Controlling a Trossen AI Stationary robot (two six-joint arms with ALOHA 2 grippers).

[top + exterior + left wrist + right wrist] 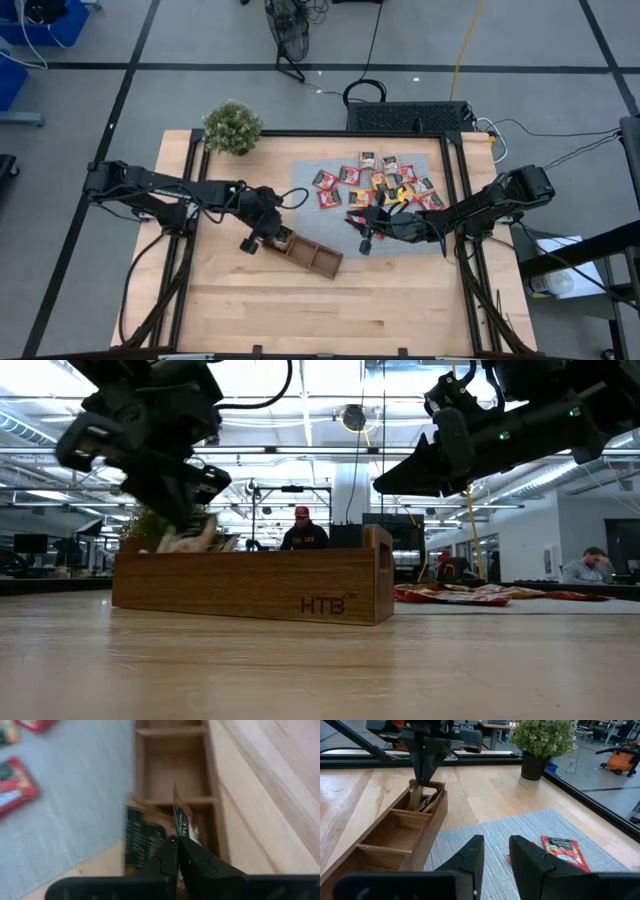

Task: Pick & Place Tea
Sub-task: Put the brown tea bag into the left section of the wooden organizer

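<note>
The left gripper is pinched on a tea sachet held upright over the end compartment of the wooden tray; it should be lowered straight beside the dark sachet already leaning there, clear of the divider, before being released. The right gripper is held spread above the grey mat. The remaining sachets, flat red, yellow-orange and beige foil squares with dark green labels, are scattered at about two o'clock from the tray.

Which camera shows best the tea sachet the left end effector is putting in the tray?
Left wrist view: the sachet stands pinched edge-on over the tray's end compartment. Right wrist view shows it farther off; low view partly; high view hides it.
</note>
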